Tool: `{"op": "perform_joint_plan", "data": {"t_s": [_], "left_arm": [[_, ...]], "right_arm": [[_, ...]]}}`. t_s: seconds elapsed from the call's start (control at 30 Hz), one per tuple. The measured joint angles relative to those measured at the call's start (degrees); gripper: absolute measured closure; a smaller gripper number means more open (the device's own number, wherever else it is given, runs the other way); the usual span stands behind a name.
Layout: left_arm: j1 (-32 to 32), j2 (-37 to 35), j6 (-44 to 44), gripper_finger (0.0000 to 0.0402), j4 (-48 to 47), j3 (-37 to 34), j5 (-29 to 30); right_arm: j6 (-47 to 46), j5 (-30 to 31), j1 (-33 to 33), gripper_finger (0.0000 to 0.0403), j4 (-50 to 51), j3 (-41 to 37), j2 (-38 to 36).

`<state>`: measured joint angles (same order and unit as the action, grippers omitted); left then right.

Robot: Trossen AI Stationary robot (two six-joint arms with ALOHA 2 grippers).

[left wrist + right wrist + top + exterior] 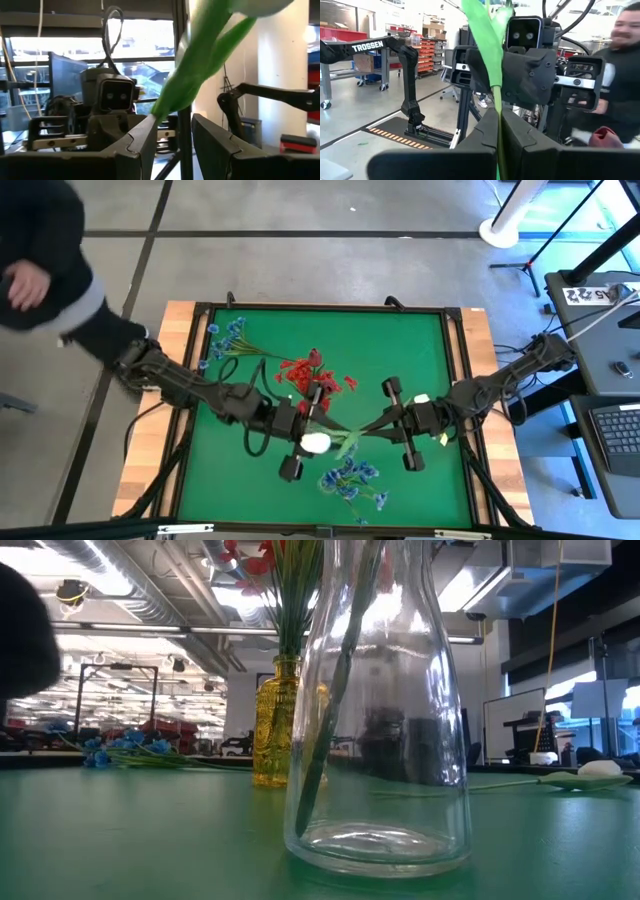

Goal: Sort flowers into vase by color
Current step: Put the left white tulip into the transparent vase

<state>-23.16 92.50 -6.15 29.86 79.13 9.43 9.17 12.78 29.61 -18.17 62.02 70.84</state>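
Observation:
A white tulip-like flower hangs above the table's middle, its bud (315, 443) beside my left gripper (310, 420) and its green stem (362, 430) running to my right gripper (393, 423), which is shut on it. My left gripper (174, 131) is open, and the flower's green leaf (200, 60) comes down to one fingertip. Red flowers (312, 373) stand in an amber vase (277, 725). Blue flowers (350, 478) top a clear glass vase (380, 720). More blue flowers (226, 340) lie at the far left. My right gripper pinches the flower's green stem (496, 102) between its two shut fingers, coming level from the table's right. The flower is lifted clear, its leaf and bud end stretching toward my left gripper. My left gripper has the leaf's lower end (159, 111) at one fingertip; whether it touches I cannot tell.
Another white bud (598, 768) lies on the green mat (240, 480) at the right, its stem flat on the table. A person in dark clothes (50, 260) stands at the far left corner and also shows beyond the table (620, 90). The wooden table rim (150, 450) frames the mat.

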Motion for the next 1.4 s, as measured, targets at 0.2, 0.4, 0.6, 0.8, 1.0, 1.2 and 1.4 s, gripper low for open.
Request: {"op": "perform_joint_plan", "data": {"t_s": [0.2,0.4,0.6,0.8,1.0,1.2,1.4], "left_arm": [[0.4,0.1,0.0,0.0283,-0.4,0.0,-0.3],[0.5,0.1,-0.6,0.0283,-1.9,0.0,0.2],[1.6,0.2,-1.3,0.0283,-3.4,0.0,3.0],[1.8,0.2,-1.6,0.0283,-1.6,0.0,2.9],[1.8,0.2,-1.9,0.0283,-1.0,0.0,2.9],[1.7,0.2,-1.9,0.0291,-2.5,0.0,3.2],[0.4,0.1,-2.2,0.0328,-5.7,0.0,9.3]], "right_arm": [[0.1,-0.1,0.0,0.0394,-2.2,0.0,1.2],[0.0,0.1,-0.4,0.0394,-4.5,0.0,1.5],[-0.1,-0.4,-0.4,0.0394,-6.0,0.0,1.5],[-0.1,-0.4,-0.5,0.0398,-5.9,0.0,2.8],[-2.8,-0.5,-2.8,0.0397,-5.7,0.0,4.0],[-4.4,-3.4,-3.8,0.0399,-5.7,0.0,4.2],[-4.4,-3.4,-3.7,0.0398,-5.6,0.0,4.2]]}}
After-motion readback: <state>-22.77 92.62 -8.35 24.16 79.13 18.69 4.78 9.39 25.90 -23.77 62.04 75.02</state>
